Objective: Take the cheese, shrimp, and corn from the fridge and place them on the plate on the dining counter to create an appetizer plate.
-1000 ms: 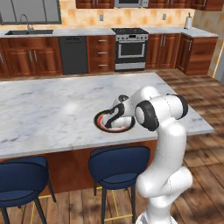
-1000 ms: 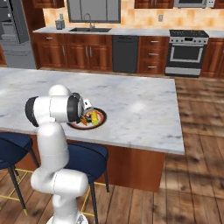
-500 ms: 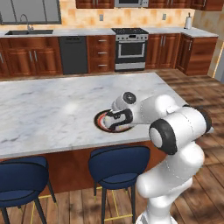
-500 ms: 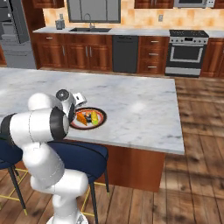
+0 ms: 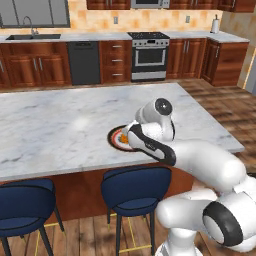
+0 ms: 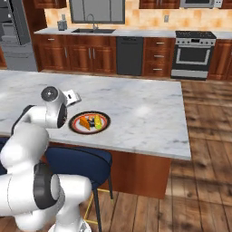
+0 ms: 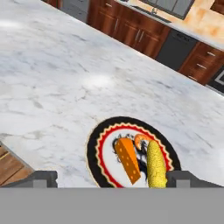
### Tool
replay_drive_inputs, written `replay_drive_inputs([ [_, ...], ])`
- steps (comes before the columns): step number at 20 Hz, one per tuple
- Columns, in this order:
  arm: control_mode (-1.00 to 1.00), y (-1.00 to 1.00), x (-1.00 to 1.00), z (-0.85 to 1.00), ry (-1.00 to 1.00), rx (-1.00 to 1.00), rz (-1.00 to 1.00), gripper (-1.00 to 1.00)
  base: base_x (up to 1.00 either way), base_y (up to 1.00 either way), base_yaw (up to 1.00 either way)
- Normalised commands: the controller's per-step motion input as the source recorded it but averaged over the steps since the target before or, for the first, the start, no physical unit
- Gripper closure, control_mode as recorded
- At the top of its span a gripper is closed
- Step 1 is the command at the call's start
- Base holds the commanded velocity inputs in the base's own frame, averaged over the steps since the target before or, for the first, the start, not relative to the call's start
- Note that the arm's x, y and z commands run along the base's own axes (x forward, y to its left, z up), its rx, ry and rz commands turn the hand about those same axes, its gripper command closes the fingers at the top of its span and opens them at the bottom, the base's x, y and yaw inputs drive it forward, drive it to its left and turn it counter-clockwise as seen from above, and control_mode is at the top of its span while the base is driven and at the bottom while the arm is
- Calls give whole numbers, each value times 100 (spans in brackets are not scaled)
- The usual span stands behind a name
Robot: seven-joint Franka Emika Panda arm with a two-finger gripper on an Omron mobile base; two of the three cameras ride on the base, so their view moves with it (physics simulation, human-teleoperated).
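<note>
Arm [image 5: 200, 165] is glossy white, rounded tube segments — dark grey bands and round caps at the joints. Gripper [image 7: 111, 178]: two small dark grey blocky fingertips [image 7: 41, 178] — plain, unmarked.

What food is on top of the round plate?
On the plate lie the cheese, the corn and the shrimp between them. They cover most of its painted middle.

Cheese [image 7: 128, 160], shrimp [image 7: 140, 141], corn [image 7: 156, 163] on plate [image 7: 97, 140].
</note>
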Motion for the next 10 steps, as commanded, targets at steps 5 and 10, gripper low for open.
replay_drive_inputs([
  [5, -100, 0, -100, 100, 6, 1, 0, -100, 0, 0, 0],
  [10, -100, 16, -100, 90, 13, 0, 0, -100, 0, 0, 0],
])
